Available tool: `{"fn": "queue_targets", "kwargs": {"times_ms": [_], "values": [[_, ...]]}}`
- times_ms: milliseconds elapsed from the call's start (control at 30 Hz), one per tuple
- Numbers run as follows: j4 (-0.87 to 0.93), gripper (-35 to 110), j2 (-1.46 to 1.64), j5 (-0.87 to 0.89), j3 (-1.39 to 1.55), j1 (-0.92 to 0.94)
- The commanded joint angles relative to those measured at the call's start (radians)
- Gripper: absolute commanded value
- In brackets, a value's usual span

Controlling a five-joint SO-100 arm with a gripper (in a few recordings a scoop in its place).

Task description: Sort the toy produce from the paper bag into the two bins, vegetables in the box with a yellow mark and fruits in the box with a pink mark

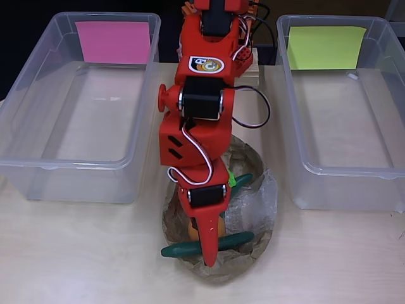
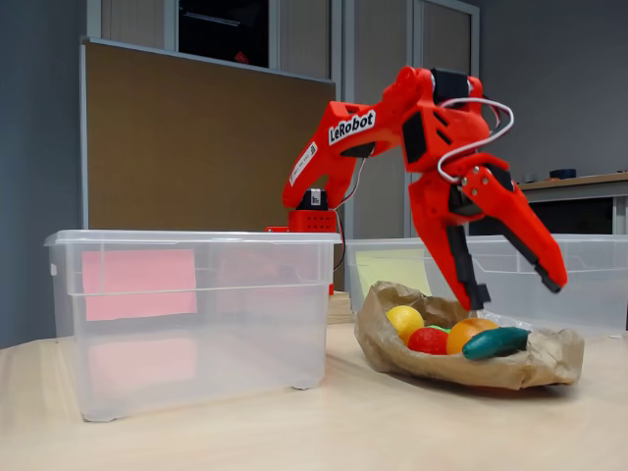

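The crumpled paper bag (image 1: pixel 261 204) lies open on the table between the two bins. In the fixed view the bag (image 2: pixel 535 371) holds a yellow lemon (image 2: pixel 403 319), a red piece (image 2: pixel 427 340), an orange piece (image 2: pixel 467 332) and a dark green cucumber (image 2: pixel 496 341). From overhead the cucumber (image 1: pixel 235 241) lies across the bag's front, partly under the arm. My red gripper (image 2: pixel 515 289) hangs just above the produce, jaws partly open and holding nothing. In the overhead view the gripper (image 1: pixel 206 237) points toward the table's near edge.
A clear box with a pink mark (image 1: pixel 112 42) stands left of the bag, and a clear box with a yellow mark (image 1: pixel 326 47) stands to its right. Both boxes look empty. The arm's base sits between them at the back.
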Motion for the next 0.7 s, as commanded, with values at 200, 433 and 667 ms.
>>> {"fn": "queue_targets", "kwargs": {"times_ms": [200, 433, 667], "values": [[0.029, 29, -0.146, -0.025, -0.213, 0.017], [0.026, 17, -0.253, 0.008, -0.33, 0.026], [0.038, 2, -0.236, 0.021, -0.345, 0.031]]}}
